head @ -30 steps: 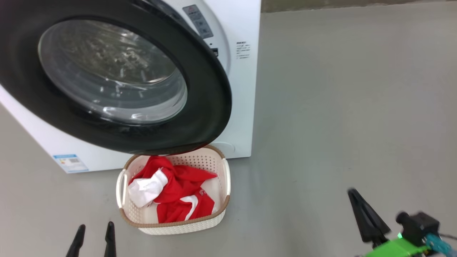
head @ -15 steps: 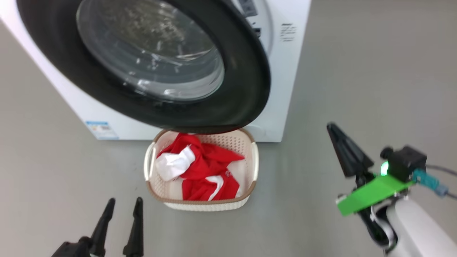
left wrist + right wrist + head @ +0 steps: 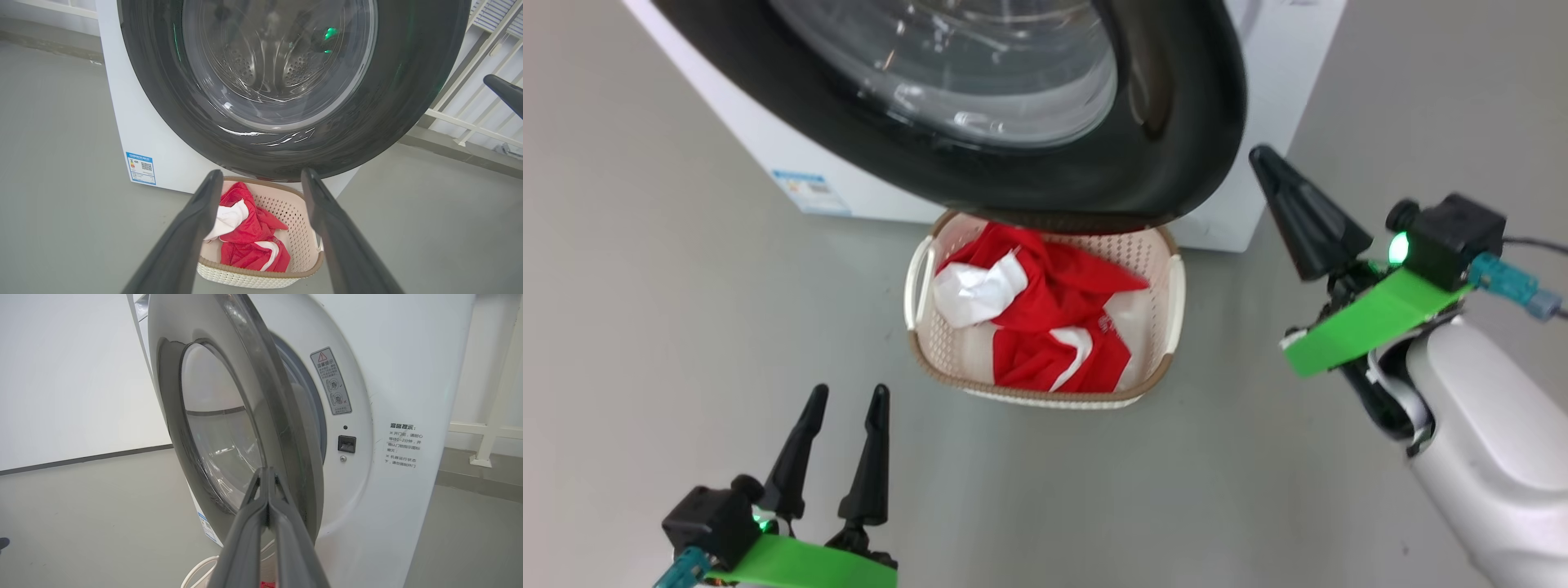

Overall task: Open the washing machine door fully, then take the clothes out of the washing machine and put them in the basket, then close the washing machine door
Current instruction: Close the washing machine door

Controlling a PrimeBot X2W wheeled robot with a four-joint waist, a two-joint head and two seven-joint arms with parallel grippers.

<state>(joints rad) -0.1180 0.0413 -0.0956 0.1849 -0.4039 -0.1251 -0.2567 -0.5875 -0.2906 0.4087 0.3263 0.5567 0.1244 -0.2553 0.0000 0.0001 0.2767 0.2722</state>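
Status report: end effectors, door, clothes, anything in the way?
Left end effector open, empty. Right end effector shut, beside door. Door ajar; clothes in basket. Basket under door edge.

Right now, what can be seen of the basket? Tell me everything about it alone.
The basket is small, rectangular, cream plastic as it looks, with perforated walls, a brown woven-look rim and pale side handles. It stands upright on the grey floor before the washing machine, its far end under the open washing machine door. Red clothes with white patches lie heaped inside.
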